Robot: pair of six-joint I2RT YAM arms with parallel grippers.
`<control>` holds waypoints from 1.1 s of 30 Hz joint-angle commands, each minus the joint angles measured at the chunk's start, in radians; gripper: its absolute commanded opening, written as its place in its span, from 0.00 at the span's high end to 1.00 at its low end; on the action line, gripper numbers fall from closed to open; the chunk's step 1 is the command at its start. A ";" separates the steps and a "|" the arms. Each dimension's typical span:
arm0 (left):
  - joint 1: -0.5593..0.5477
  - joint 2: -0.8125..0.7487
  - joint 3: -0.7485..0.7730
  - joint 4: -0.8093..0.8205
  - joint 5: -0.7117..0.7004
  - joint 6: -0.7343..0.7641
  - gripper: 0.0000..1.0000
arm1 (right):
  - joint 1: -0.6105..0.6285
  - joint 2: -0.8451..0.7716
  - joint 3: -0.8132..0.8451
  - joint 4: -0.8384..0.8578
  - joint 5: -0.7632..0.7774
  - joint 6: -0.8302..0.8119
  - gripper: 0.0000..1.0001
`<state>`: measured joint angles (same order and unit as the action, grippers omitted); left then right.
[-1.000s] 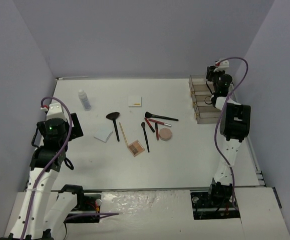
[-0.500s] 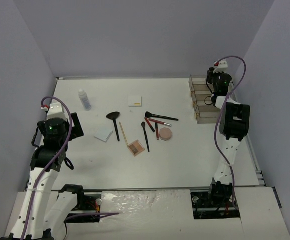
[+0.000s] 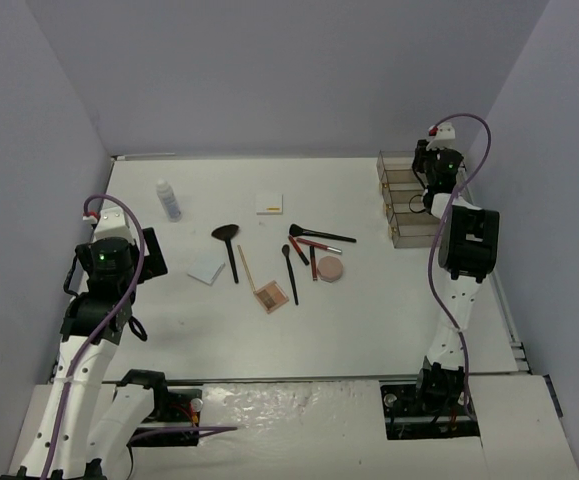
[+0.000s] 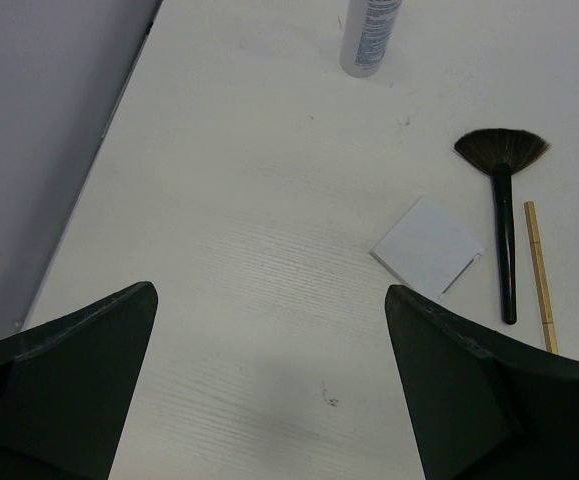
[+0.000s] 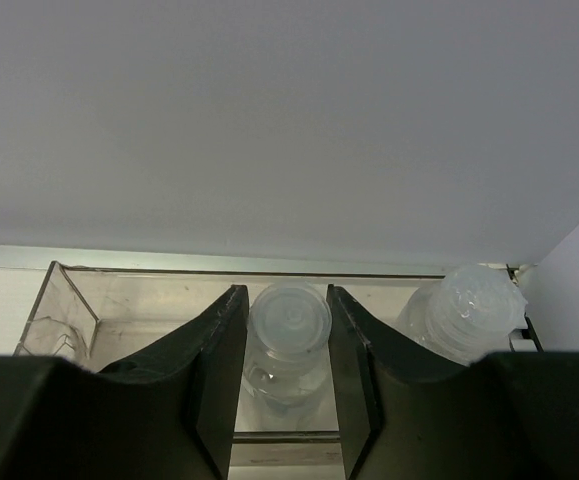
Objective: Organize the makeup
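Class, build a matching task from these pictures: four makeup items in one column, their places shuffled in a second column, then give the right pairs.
Items
1. fan brush
2. brown palette
3. round pink compact
4. labelled bottle

Places
A. standing far left on the table
B. just right of the white square pad
C. closest to the near edge in the middle cluster
D. beside a red pencil

Pairs: 1-B, 2-C, 3-D, 4-A
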<state>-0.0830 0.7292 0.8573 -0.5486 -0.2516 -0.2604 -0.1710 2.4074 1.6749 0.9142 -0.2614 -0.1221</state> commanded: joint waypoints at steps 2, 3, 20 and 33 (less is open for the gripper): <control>0.008 -0.008 0.025 0.047 -0.002 0.017 0.03 | -0.012 -0.047 0.059 0.074 0.012 0.020 0.57; 0.008 -0.012 0.023 0.047 -0.003 0.018 0.03 | -0.012 -0.052 0.057 0.070 0.012 0.023 0.54; 0.008 -0.042 0.003 0.079 0.078 -0.048 0.03 | 0.019 -0.643 -0.334 -0.060 -0.048 0.364 0.09; 0.011 0.206 -0.029 0.444 0.020 -0.085 0.03 | 0.233 -1.347 -0.859 -0.319 0.035 0.406 0.00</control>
<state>-0.0820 0.8162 0.8314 -0.3669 -0.1912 -0.3139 0.0043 1.1711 0.9024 0.6391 -0.2615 0.2510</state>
